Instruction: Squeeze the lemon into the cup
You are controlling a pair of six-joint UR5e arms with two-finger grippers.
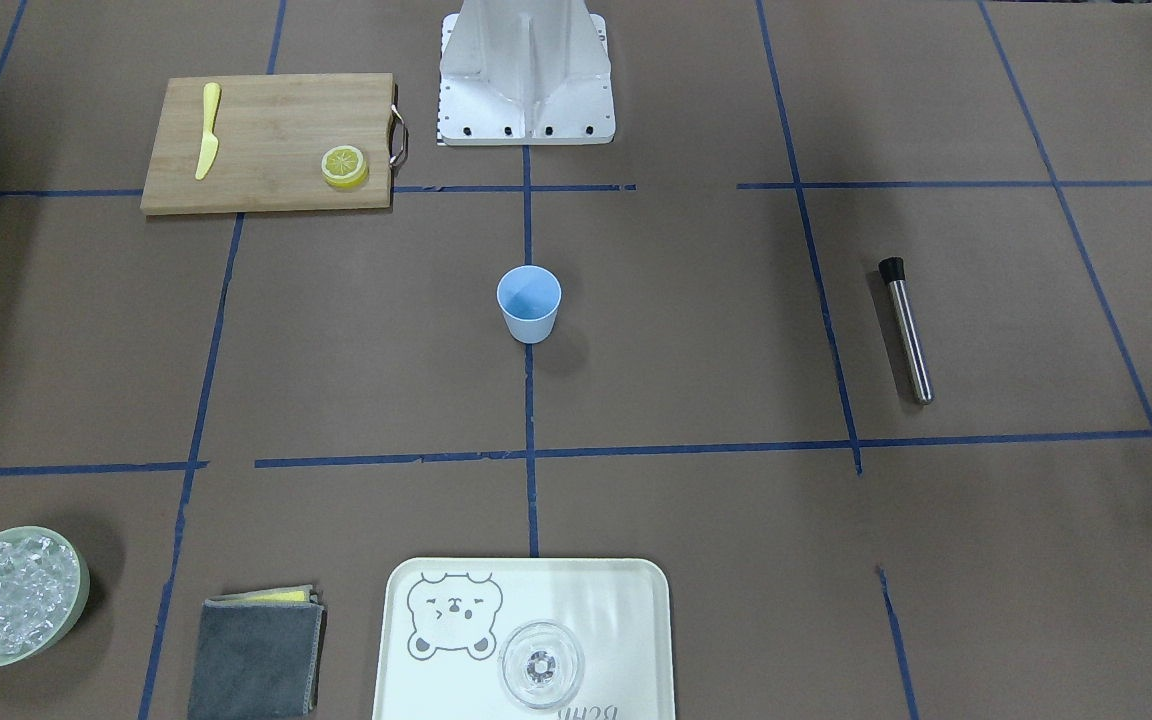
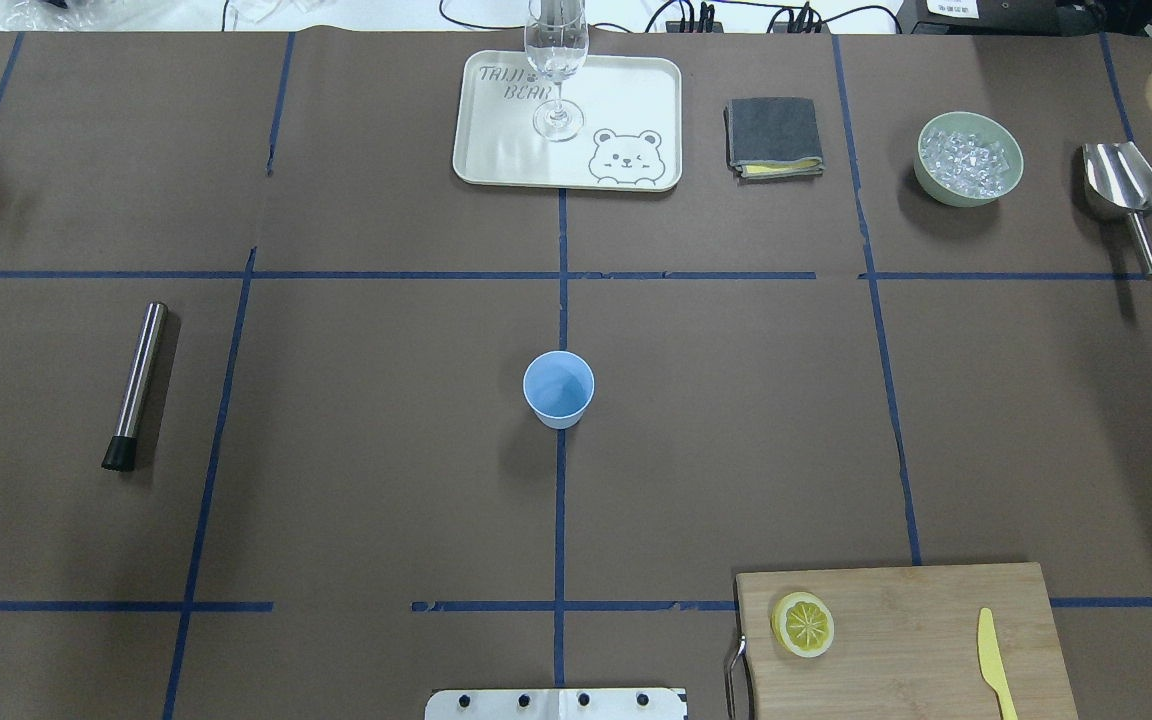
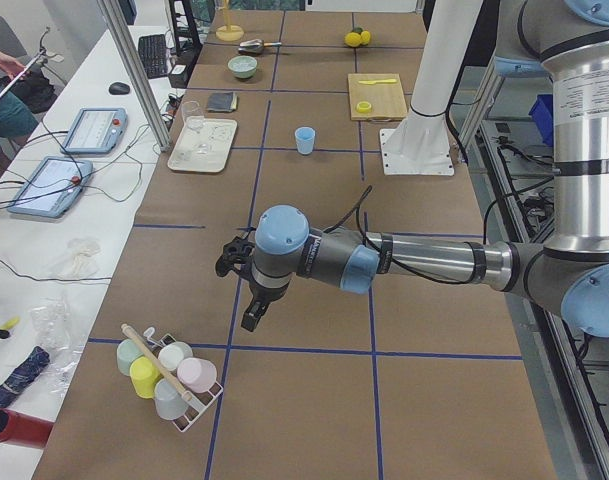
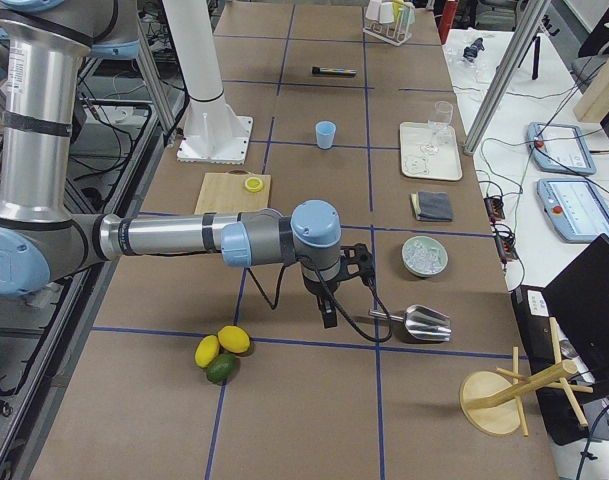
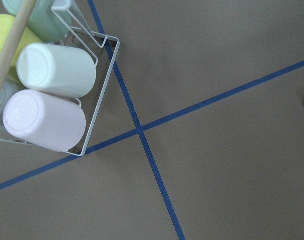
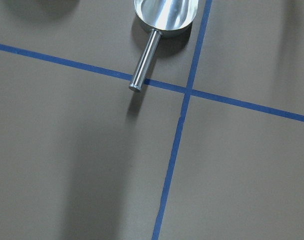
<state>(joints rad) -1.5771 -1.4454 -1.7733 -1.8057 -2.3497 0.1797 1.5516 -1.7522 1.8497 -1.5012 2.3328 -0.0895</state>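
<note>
1. The lemon slice point(image 2: 803, 624) lies flat, cut face up, on the left part of a wooden cutting board point(image 2: 916, 640). The board sits at the near right of the table, close to the robot's base.
2. A yellow knife point(image 2: 994, 662) lies on the same board, well apart from the slice, so the slice is open to a grasp from above.
3. The cup point(image 2: 558, 388) stands upright with its mouth open on the centre tape line. It is far from the board, and both arms can probably reach it there.
4. The left gripper point(image 3: 252, 316) hangs over the left end of the table beside a rack of cups point(image 5: 99, 85), well away from the work.
5. The right gripper point(image 4: 328, 316) hangs over the right end near a metal scoop point(image 6: 164, 15).
6. Both grippers stand wide open, and no lemon shows near either one.
7. Nothing has been picked up. The slice lies on the right arm's side, so that arm looks best placed to fetch it.
</note>
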